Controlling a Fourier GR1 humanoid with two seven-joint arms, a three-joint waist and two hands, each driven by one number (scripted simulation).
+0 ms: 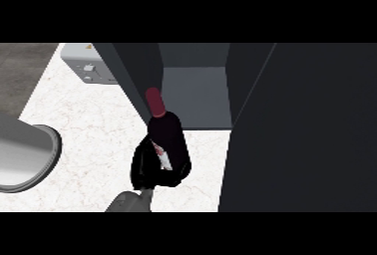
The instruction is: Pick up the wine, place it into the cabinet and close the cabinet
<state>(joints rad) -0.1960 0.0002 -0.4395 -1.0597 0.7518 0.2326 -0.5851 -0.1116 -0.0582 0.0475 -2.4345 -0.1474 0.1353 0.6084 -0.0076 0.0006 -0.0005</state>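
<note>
Now the left hand point(151, 172) has its fingers curled round the wine point(165, 137), held at the cabinet point(195, 94) mouth; best carry it upright, clearing the door point(294, 129) edge.

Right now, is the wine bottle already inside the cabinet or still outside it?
Still outside. The wine bottle is held by the robot hand over the counter, its red cap at the open cabinet front.

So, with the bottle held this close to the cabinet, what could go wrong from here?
The wine bottle, held by the hand, has its red top right at the cabinet's left wall; it might knock that edge. The open door stands close on the right, so the opening leaves little room.
</note>
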